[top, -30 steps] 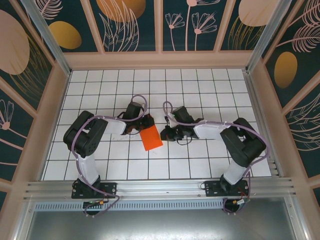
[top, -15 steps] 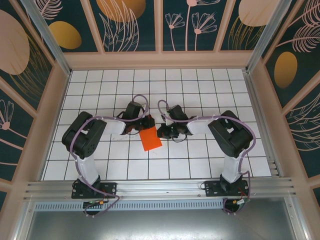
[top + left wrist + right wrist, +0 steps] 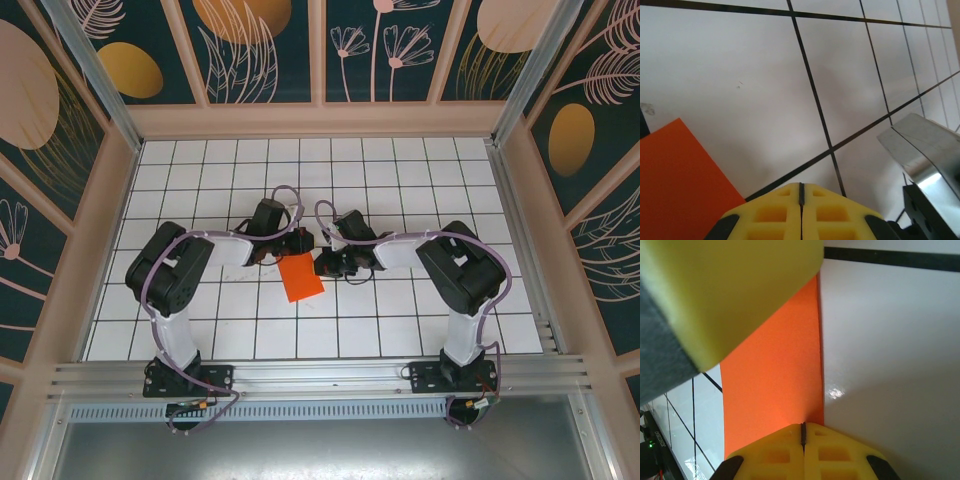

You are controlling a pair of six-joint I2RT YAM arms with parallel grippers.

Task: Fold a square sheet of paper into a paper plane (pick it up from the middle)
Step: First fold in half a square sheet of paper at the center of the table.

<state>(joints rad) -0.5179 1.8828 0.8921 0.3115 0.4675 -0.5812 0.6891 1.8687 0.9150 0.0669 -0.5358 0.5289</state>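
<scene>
White tiled floor (image 3: 200, 190) ruled in black, boxed in by dark teal flowered walls (image 3: 265, 50). Left gripper (image 3: 299, 241) has its yellow fingers pinched together, just beside the orange square sheet of paper (image 3: 301, 279) lying mid-floor. Right gripper (image 3: 321, 265), likewise closed tight, sits at the sheet's right edge.

White tiled table (image 3: 400, 320) w/ floral wall panels (image 3: 260, 50).
</scene>
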